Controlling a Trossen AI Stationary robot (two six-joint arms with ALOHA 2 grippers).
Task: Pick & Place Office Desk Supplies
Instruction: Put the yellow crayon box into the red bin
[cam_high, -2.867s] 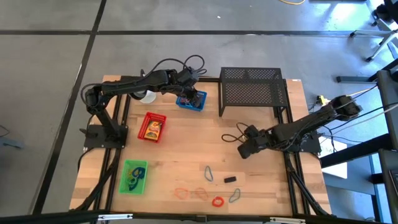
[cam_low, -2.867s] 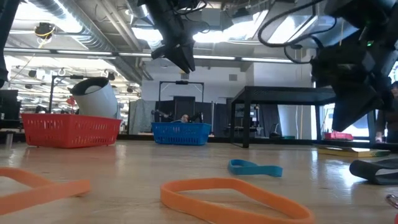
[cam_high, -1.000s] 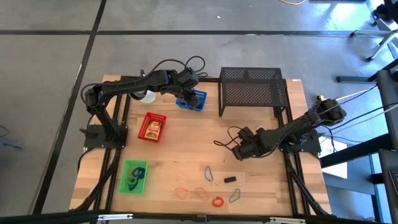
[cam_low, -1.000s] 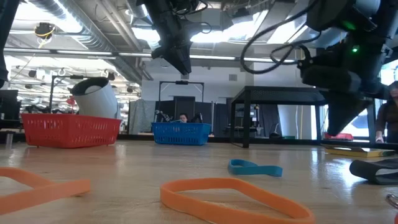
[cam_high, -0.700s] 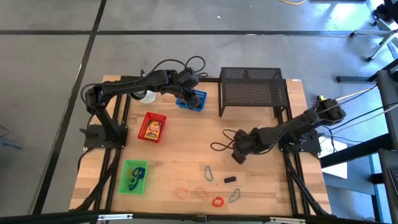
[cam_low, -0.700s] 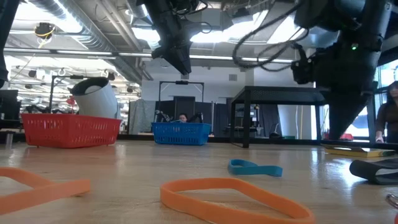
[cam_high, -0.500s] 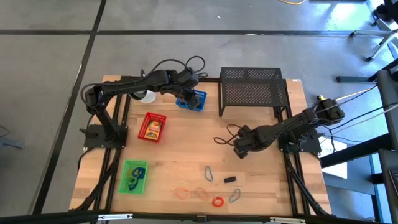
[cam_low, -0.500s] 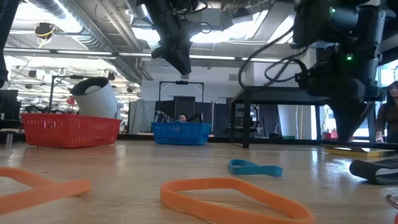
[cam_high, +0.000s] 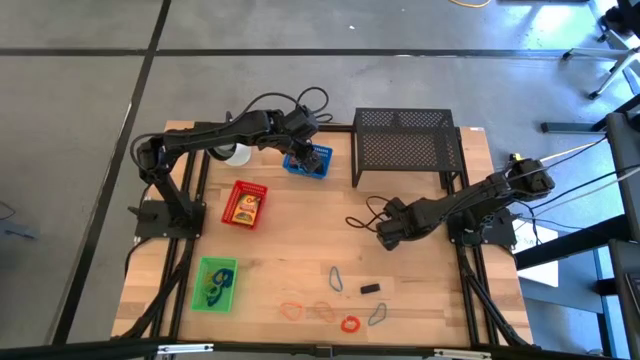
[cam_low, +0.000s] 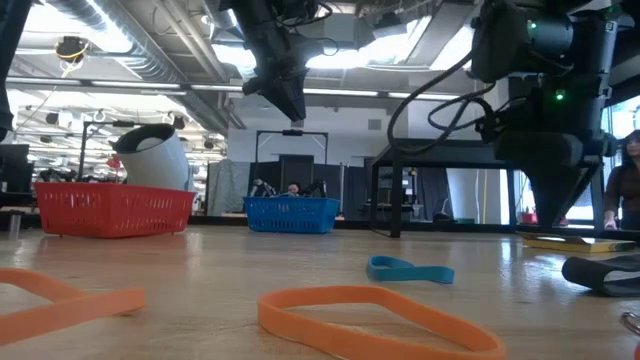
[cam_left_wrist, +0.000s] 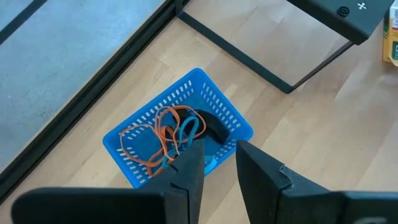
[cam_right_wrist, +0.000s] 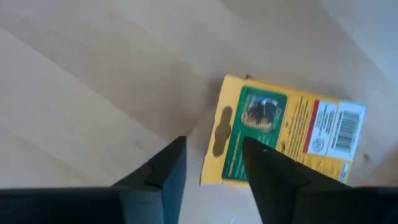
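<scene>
- The left tool (cam_high: 305, 157) hung above the blue tray (cam_left_wrist: 233, 121) at the far side of the bench (cam_high: 300, 240), just left of the black mesh rack (cam_high: 405, 145).
- Its fingers stood slightly apart, released, with nothing between them. The tray lay directly below the tips.
- The blue tray held a tangle of orange and blue band loops (cam_left_wrist: 165, 134) and a small black clip (cam_left_wrist: 211, 124).
- The right tool (cam_right_wrist: 214, 144) was at the right of the bench, near side of the rack, pointing down at the wood.
- Its fingers were parted and released, grasping nothing.
- A flat yellow packet (cam_right_wrist: 286, 140) lay on the bench under the right tool. One end of it showed in the gap between the fingers, apart from them.
- The red tray (cam_high: 245, 204) sat left of centre with a yellow box in it. The green tray (cam_high: 215, 283) sat nearer, at the left, with loops inside.
- Loose supplies lay along the near edge, well apart from both tools: two orange loops (cam_high: 305, 311), a red loop (cam_high: 350, 324), a blue loop, a grey loop and a black clip (cam_high: 370, 288).
</scene>
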